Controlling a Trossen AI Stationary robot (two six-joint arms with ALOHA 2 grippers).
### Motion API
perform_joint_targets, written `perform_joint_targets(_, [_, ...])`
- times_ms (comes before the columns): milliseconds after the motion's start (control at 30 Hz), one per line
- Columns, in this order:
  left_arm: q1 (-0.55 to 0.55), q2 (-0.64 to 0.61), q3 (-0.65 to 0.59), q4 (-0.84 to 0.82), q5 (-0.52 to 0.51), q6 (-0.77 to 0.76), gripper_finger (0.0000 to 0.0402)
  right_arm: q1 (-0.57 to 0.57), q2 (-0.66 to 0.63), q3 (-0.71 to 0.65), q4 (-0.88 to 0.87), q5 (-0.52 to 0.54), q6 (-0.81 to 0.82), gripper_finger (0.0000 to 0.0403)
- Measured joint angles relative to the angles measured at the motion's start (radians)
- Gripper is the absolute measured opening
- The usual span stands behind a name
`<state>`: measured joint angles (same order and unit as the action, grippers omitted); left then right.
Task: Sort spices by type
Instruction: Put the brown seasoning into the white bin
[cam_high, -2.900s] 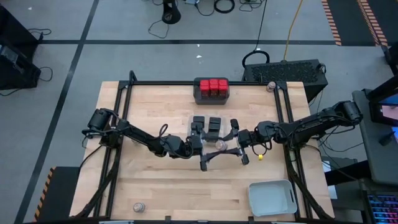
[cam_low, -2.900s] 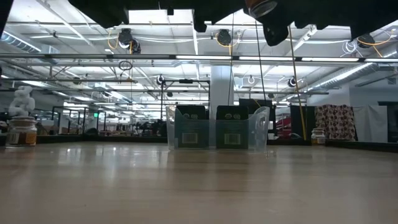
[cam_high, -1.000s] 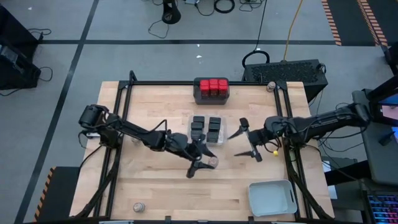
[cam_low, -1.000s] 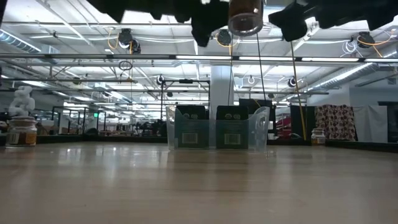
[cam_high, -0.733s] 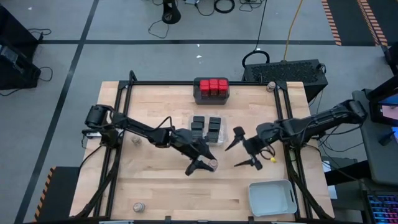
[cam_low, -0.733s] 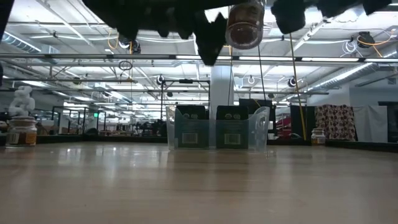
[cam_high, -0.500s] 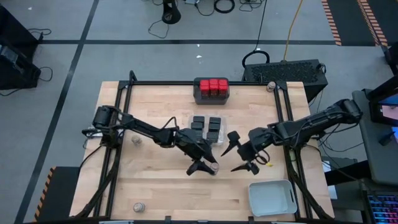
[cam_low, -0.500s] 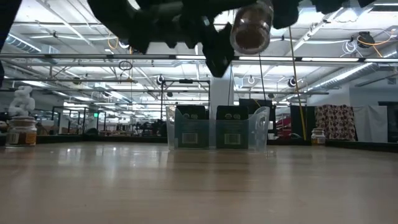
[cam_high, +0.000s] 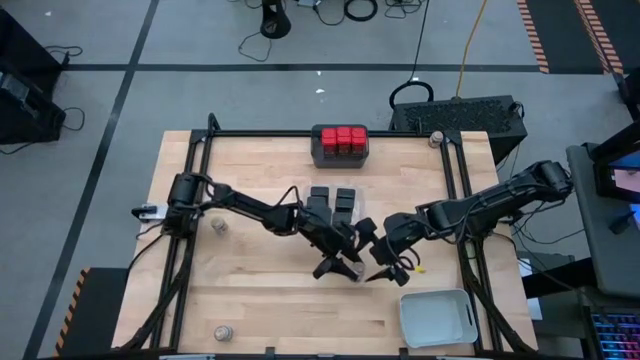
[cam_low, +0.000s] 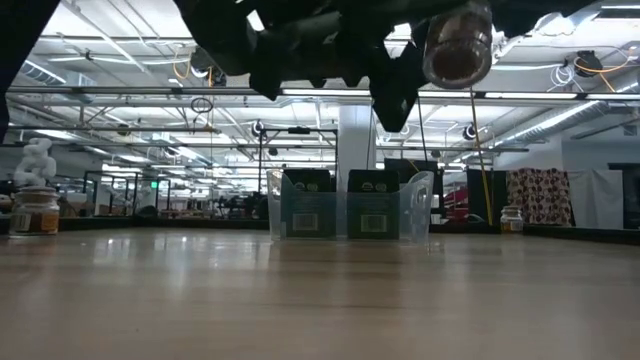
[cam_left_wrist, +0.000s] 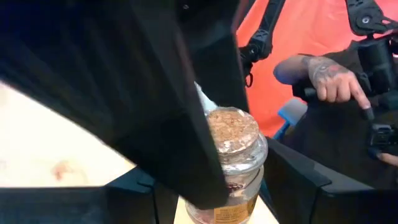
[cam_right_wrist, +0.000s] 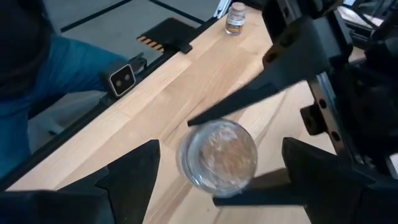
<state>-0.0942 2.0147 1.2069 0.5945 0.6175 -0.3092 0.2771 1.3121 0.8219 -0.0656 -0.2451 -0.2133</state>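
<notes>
cork-topped jar (cam_low: 458, 47) apparently pinched in left gripper (cam_high: 340, 266) fingers.

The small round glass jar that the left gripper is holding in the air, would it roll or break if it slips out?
The jar looks like clear glass, so a fall onto the wooden table could probably crack it. Its round body would likely roll if it lands sideways. The smooth wall may be slippery between the left gripper's fingers. The right gripper waits open beside it.

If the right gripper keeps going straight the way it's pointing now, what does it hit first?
Most likely the round jar held by the left gripper: it sits dead ahead between the right gripper's open fingers, though depth is hard to judge.
</notes>
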Motion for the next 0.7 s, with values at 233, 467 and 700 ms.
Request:
perform_joint_targets(233, [0.021, 0.0, 0.0, 0.004, 0.003, -0.001, 0.0197, 0.0, 0.0, 0.0, 0.0, 0.0, 0.016, 0.032])
perform_joint_targets(467, [0.022, 0.0, 0.0, 0.032, 0.026, -0.022, 0.0197, 0.0, 0.0, 0.0, 0.002, -0.001, 0.018, 0.0311])
perform_joint_targets(700, [0.022, 0.0, 0.0, 0.033, 0.028, -0.025, 0.0197, -0.001, 0.0, 0.0, 0.0, 0.003, 0.018, 0.0262])
